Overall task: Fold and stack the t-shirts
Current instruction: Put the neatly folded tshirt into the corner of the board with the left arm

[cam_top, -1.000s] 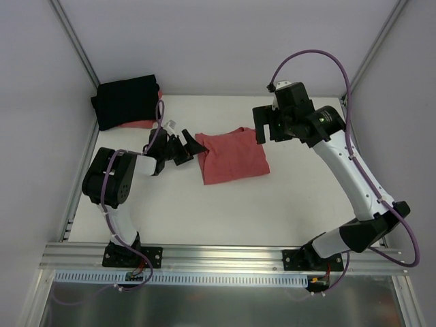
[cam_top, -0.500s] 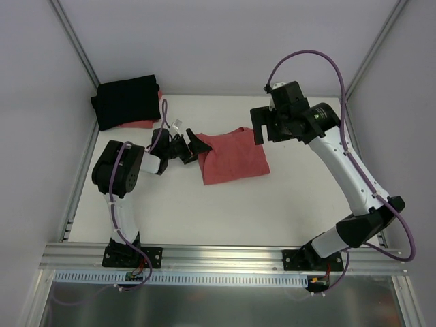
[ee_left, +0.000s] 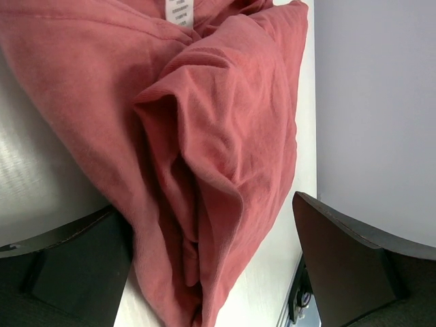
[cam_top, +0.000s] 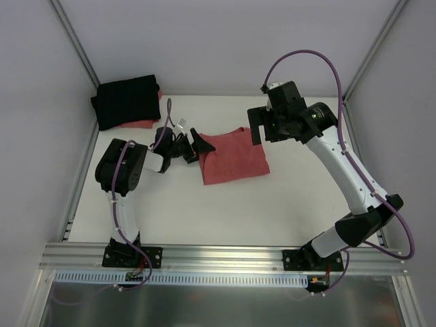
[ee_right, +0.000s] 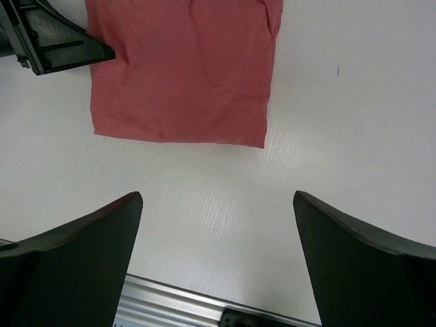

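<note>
Left end effector [cam_top: 197, 148] is moved in, jaws wide, straddling the edge of the folded coral-red t-shirt [cam_top: 235, 158] on the bench [cam_top: 272, 204]; right end effector [ee_right: 218, 204] is held wide above. Stacking onto the black t-shirt [cam_top: 126, 101] is expected.

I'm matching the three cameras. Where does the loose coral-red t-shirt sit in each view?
Top external: coral-red t-shirt near the picture's centre, between the arms.
Left wrist: fills most of the frame, bunched.
Right wrist: upper middle, flat.
Shared landmark: the open left pincer at the shirt's edge.
</note>
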`<state>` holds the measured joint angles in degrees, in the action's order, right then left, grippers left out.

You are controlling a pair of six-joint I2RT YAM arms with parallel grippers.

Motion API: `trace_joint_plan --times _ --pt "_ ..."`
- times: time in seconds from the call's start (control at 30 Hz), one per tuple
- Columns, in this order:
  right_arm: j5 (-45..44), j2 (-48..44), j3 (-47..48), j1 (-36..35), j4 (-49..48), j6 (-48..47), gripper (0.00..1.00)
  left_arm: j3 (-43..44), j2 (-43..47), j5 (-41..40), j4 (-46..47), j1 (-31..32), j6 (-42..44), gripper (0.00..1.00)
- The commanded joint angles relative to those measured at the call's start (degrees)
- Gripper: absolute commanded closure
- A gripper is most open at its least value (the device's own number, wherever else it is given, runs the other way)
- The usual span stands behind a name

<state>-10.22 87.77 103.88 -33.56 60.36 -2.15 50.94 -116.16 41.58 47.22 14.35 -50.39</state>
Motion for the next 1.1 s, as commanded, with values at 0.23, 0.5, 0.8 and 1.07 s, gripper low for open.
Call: trace_joint_plan --times 0.23,0.5,0.8,1.07 --pt "-1.56 -0.84 3.18 -0.54 1.52 0.04 0.01 3.73 -4.07 -5.89 -5.65 4.02 1.26 0.10" --pt "-1.47 -0.93 4.05 -0.54 2.13 -0.48 0.01 6.45 -5.39 -8.01 -9.15 4.28 1.87 0.86" --pt "-1.30 -1.54 3.62 -0.54 2.40 -0.66 0.01 13.56 -5.40 -10.38 -20.13 4.28 6.52 1.00" --pt "-0.33 -4.00 -1.73 -0.45 -2.78 0.22 0.01 28.24 -0.30 -18.28 -50.51 3.93 24.61 1.00"
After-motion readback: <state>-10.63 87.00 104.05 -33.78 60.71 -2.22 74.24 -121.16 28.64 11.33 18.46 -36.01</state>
